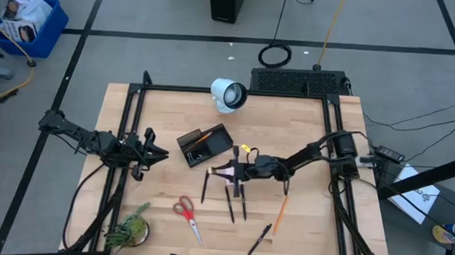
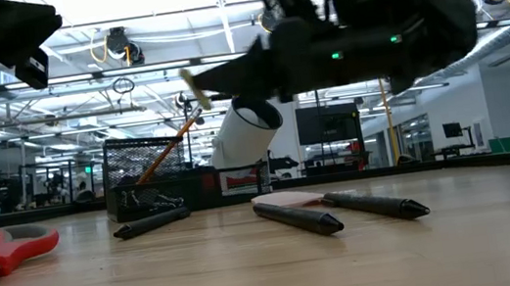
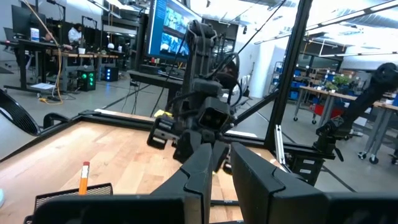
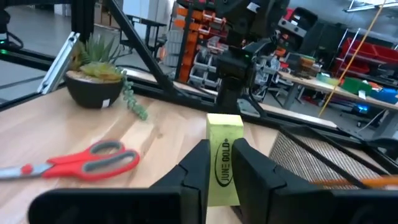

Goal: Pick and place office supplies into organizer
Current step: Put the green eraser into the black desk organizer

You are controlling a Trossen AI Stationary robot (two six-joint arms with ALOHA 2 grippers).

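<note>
My right gripper [image 4: 221, 149] hovers over the table's middle [image 1: 219, 171], shut on a yellow-green block [image 4: 224, 155] lettered JUNE GOLD. Below it lie a pink pad [image 2: 287, 199] and black pens [image 1: 229, 202]. The black mesh organizer [image 1: 205, 146] stands just beyond, toward the far edge, with an orange pencil [image 2: 165, 151] leaning out of it. Red-handled scissors [image 1: 186, 215] and another orange pencil [image 1: 281, 212] lie flat nearer the front edge. My left gripper [image 1: 157, 152] waits shut at the left, holding nothing. My right gripper pinches the block's two side faces [image 4: 214, 177] between its two fingers. The fingers lie about level and point toward the table's left. The block's lettered face shows and its free end [image 2: 194, 87] sticks out past the fingertips, lifted clear of the table.
A white cylinder [image 1: 228, 95] lies near the far edge. A potted plant [image 1: 128, 230] stands at the front left corner. A further pen [image 1: 259, 240] lies near the front edge.
</note>
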